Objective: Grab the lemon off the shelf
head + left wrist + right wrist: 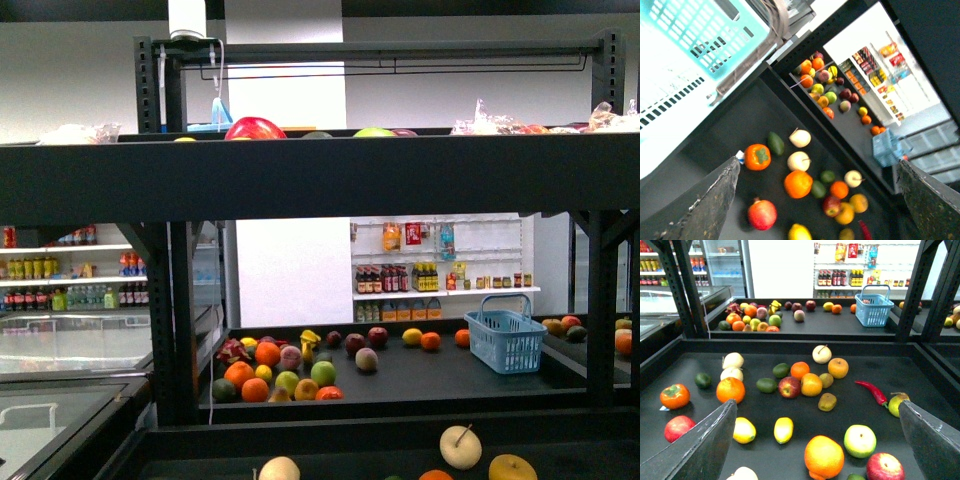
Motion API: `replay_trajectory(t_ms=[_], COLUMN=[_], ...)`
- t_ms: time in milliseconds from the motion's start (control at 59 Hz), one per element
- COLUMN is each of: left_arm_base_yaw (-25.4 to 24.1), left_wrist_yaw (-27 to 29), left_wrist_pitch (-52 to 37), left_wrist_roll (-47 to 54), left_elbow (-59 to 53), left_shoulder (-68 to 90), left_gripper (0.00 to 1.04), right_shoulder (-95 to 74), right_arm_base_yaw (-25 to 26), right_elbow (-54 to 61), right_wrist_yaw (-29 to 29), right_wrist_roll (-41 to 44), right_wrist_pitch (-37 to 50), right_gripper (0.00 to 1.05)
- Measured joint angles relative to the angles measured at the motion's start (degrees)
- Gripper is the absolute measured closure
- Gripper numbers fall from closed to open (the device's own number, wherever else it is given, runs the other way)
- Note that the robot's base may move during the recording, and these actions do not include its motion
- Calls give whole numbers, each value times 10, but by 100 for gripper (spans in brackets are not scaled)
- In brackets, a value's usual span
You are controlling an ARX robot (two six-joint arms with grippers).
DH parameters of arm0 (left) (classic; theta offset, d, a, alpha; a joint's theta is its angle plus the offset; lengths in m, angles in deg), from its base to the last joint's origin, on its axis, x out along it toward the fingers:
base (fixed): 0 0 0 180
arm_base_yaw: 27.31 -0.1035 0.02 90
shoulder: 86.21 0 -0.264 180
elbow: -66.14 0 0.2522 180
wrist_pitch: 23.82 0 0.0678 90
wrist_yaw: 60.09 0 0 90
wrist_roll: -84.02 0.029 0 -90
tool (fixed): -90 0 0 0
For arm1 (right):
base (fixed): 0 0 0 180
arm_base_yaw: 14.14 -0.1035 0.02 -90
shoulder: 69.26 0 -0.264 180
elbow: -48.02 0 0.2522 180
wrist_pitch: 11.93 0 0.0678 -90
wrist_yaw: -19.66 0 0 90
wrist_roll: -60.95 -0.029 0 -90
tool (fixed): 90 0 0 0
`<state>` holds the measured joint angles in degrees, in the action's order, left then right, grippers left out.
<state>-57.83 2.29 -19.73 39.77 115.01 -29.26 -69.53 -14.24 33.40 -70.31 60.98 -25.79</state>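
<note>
Right wrist view, lemon [783,430], orange [824,456] nearby

Front cam: from my body, level through the shelf [300,180], mid-range. Right wrist cam: close, looking past my right fingers [705,445] over the near tray [875,360]. Left wrist cam: higher, rolled, same tray beyond left fingers [705,210]. All share the blue basket [507,340].

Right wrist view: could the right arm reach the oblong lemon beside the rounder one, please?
Probably yes: the lemon lies uncovered on the shelf, just ahead of the open right gripper, with nothing over it and a gap to the rounder lemon.
</note>
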Motion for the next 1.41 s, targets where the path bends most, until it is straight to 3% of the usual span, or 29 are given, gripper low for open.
replay_trajectory(t_ms=[186, 475, 1203, 1407], left_arm_base_yaw=[-56, -58, -22, -21], left_wrist_yaw=[-29, -31, 31, 37], left_wrist_pitch=[0, 2, 86, 94], left_wrist_roll=[-136, -252, -287, -278], left_elbow=[165, 370, 608, 613], left_shoulder=[185, 396, 593, 595], left_gripper=[8, 8, 8, 42], right_shoulder=[0, 0, 0, 0], right_arm_base_yaw=[0, 0, 0, 0], right_elbow=[0, 0, 0, 0], right_wrist_yaw=[0, 0, 0, 0], right_wrist_roll=[0, 0, 0, 0], right_wrist_pitch=[0, 0, 0, 0], right_gripper=[7, 7, 7, 7])
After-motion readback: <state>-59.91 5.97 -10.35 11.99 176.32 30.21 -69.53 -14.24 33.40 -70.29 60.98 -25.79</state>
